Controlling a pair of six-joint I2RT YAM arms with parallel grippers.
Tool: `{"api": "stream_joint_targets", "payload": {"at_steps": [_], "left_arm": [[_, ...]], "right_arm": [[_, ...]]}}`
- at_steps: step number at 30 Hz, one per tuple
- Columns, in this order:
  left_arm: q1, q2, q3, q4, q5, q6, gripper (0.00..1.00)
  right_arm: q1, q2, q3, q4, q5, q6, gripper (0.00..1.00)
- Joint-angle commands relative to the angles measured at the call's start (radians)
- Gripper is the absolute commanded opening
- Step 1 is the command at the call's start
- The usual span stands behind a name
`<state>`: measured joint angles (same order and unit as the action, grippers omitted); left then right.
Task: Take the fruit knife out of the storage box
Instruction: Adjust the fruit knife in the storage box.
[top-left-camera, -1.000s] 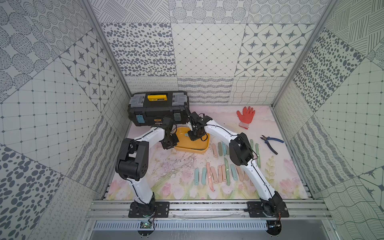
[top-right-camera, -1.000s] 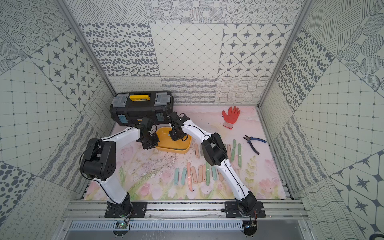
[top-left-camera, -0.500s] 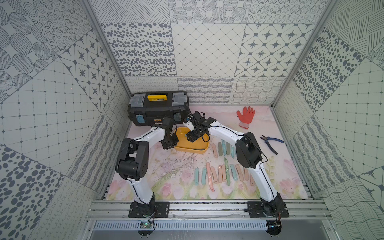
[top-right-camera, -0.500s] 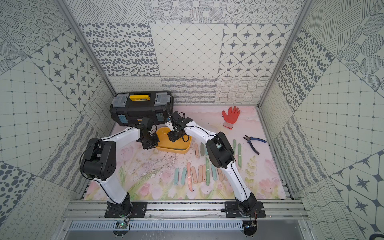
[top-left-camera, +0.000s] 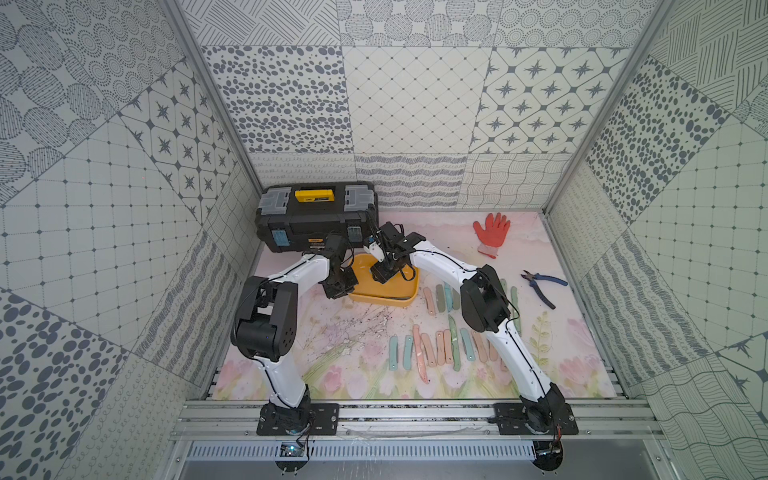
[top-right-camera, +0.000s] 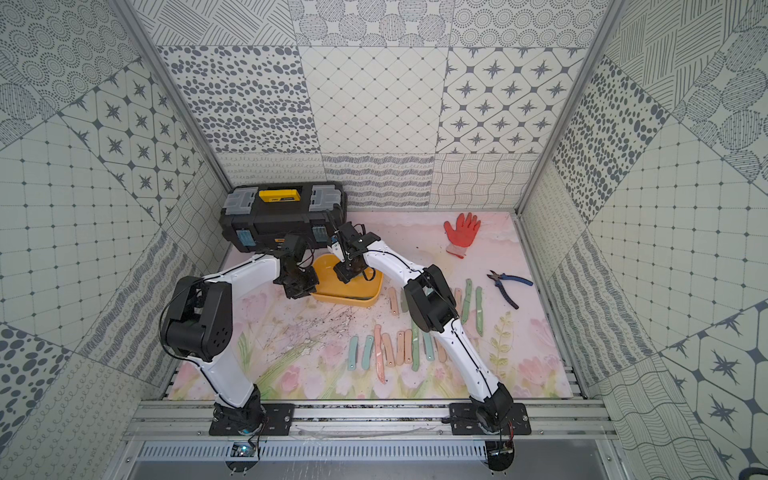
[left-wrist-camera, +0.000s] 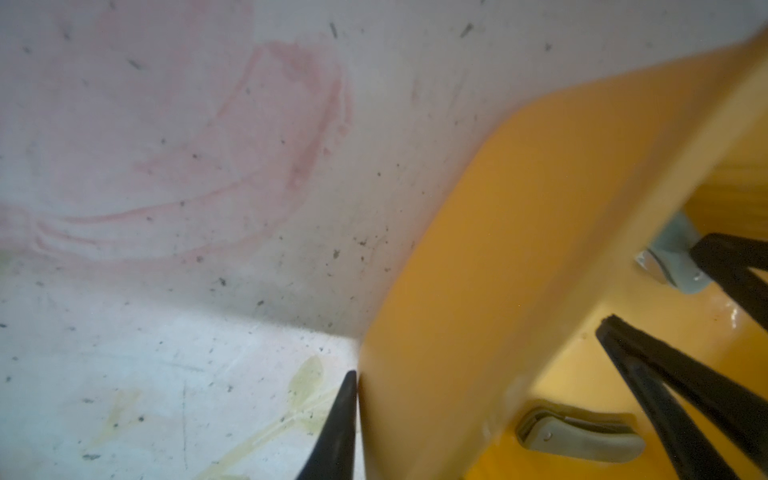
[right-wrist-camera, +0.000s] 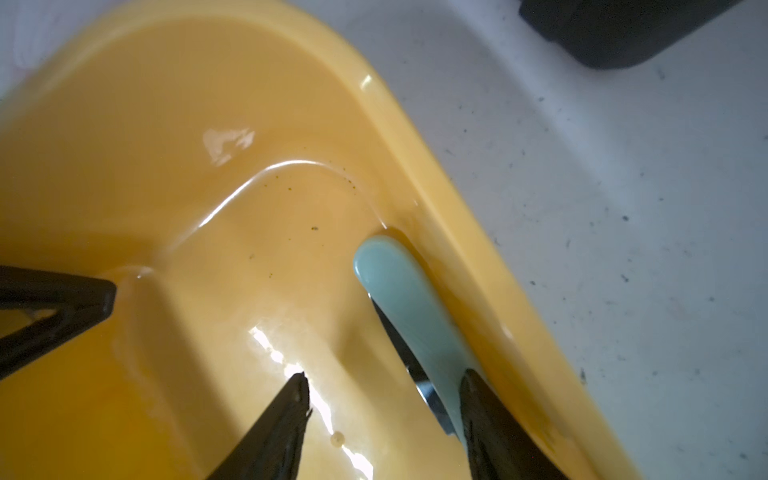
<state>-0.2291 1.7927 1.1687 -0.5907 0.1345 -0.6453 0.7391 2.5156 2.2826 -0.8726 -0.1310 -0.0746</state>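
Our left hand (left-wrist-camera: 478, 349) clamps the storage box (top-left-camera: 386, 300) wall while our right hand (right-wrist-camera: 384, 374) straddles the fruit knife (right-wrist-camera: 409, 307) unclenched; we judge it light, stiff, slick, best pinched mid-handle.

- A pale teal plastic-handled folding fruit knife (right-wrist-camera: 409, 316) passes under a finger of the right pincer (right-wrist-camera: 384, 386). That finger and the picture's edge hide its lower end.
- The shallow yellow plastic storage box (left-wrist-camera: 519, 232), clamped by the left pincer (left-wrist-camera: 480, 345), is blurred at that close range. Its wall covers one end of a grey folded knife (left-wrist-camera: 582, 436) beside that pincer's inner finger.
- In both top views the pincers' wrists cover much of the storage box's inside.
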Motion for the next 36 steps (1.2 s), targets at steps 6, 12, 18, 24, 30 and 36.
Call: {"api": "stream_joint_targets", "payload": {"at_steps": [6, 12, 18, 24, 30, 36], "left_arm": [[-0.001, 0.005, -0.001, -0.022, 0.002, 0.009, 0.18], [-0.001, 0.008, 0.000, -0.022, 0.006, 0.008, 0.18], [0.000, 0.008, -0.001, -0.019, 0.003, 0.009, 0.18], [0.000, 0.007, -0.001, -0.019, 0.003, 0.009, 0.18], [0.000, 0.005, -0.003, -0.019, 0.001, 0.007, 0.18], [0.000, 0.005, -0.004, -0.016, 0.005, 0.007, 0.18]], "right_arm": [[0.000, 0.079, 0.102, -0.155, -0.004, -0.056, 0.62], [0.003, 0.063, 0.099, -0.206, -0.033, -0.074, 0.60], [0.006, -0.073, -0.083, -0.033, -0.027, -0.035, 0.61], [-0.006, -0.075, -0.081, 0.046, 0.012, -0.015, 0.67], [-0.004, -0.061, -0.060, 0.073, -0.001, -0.022, 0.71], [-0.009, 0.053, 0.107, -0.054, 0.056, -0.026, 0.76]]}}
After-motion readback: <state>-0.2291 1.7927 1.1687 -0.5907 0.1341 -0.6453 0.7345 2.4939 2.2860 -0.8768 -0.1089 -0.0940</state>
